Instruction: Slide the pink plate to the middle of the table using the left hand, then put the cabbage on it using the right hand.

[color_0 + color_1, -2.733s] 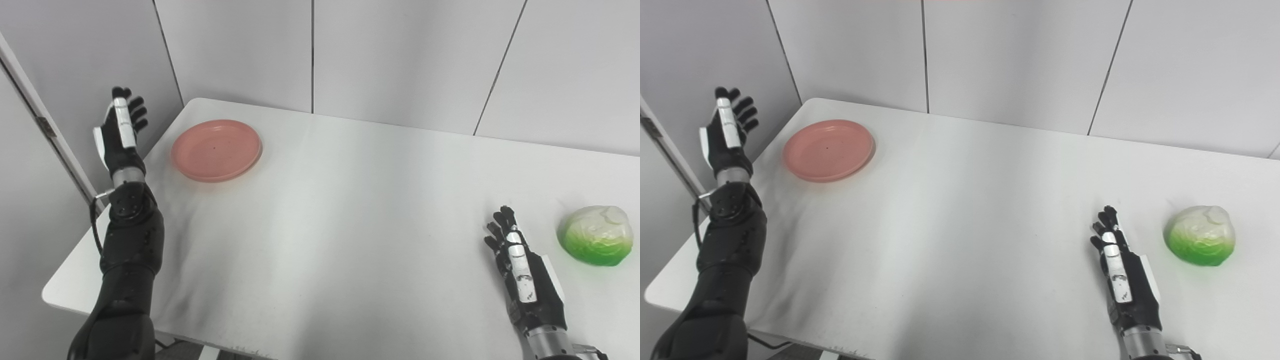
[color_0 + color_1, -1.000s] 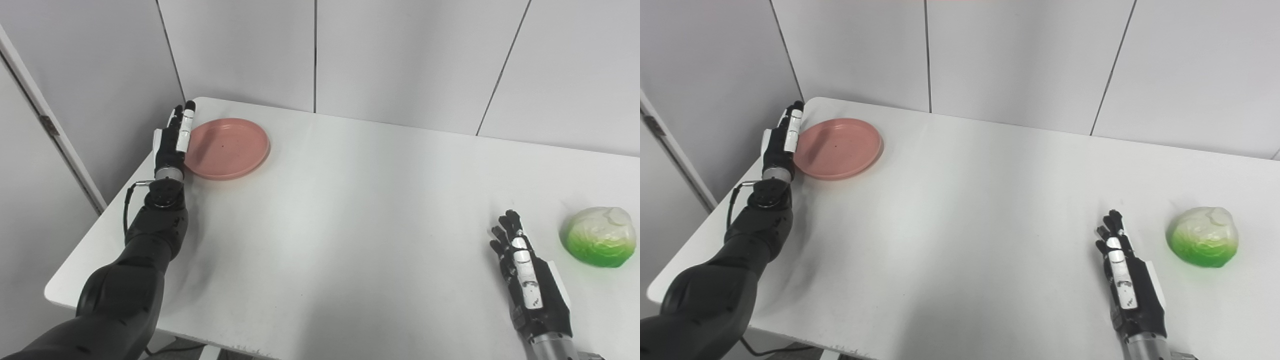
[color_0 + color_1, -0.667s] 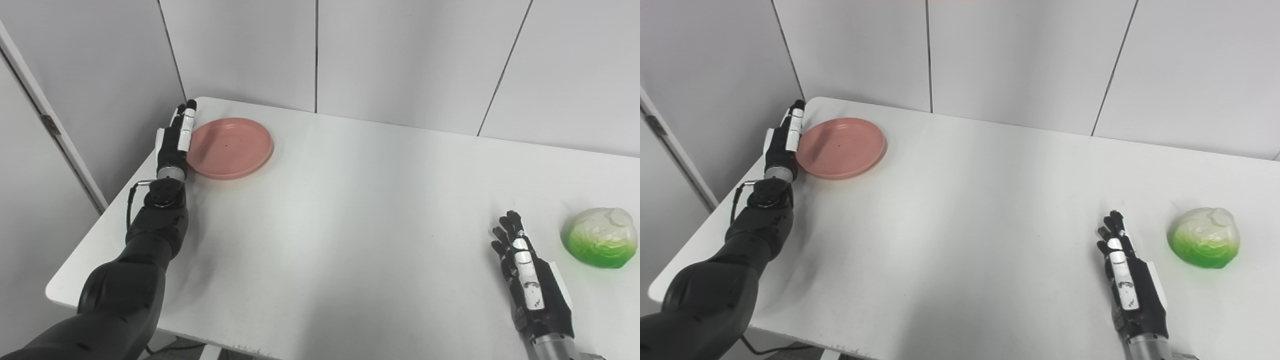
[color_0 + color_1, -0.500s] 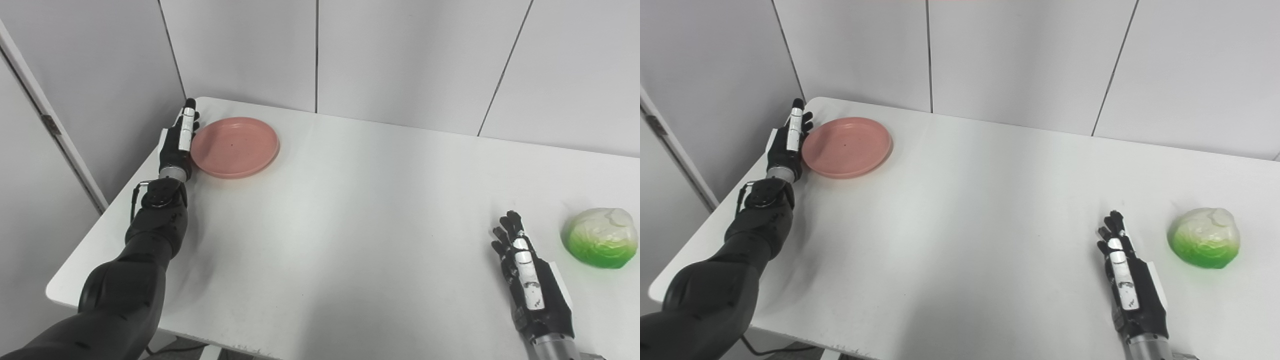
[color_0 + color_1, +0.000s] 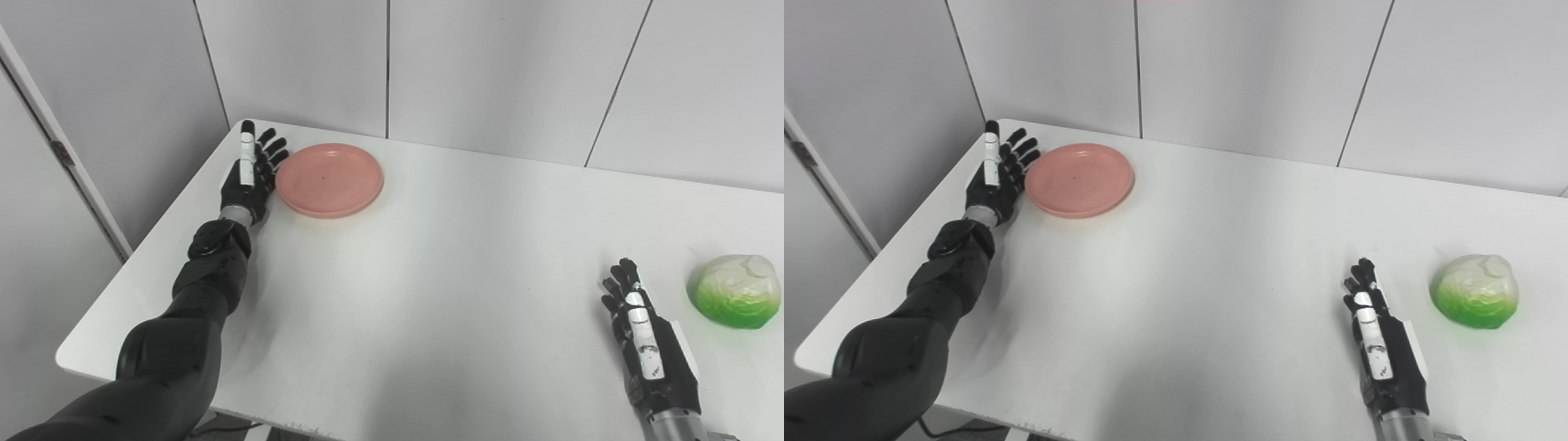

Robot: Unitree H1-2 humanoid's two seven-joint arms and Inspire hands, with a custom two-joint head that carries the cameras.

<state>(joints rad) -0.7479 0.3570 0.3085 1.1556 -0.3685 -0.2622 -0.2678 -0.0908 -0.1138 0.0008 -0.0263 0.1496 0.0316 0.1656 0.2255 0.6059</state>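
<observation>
Filling most of the frame, the white table (image 5: 429, 263) runs from lower left to right edge, with grey wall panels (image 5: 490, 67) behind it. Next in size, the left hand (image 5: 248, 174) sits in the upper left of the frame, fingers spread apart and holding nothing, its palm side set against the left rim of the pink plate (image 5: 329, 179). That plate lies flat in the upper left, well short of the table's middle. At the right edge, low in the frame, the green and white cabbage (image 5: 732, 290) rests on the tabletop, untouched. Just left of it, the right hand (image 5: 643, 340) lies low at the lower right, fingers straight and a little apart, empty, near the cabbage but not touching it.

Pushing looks like the step in hand. To do it well, I judge the left hand should keep broad contact low on the rim and steer toward the centre and toward the bottom of the frame, since an off-centre push would likely spin the plate away from the fingers.
</observation>
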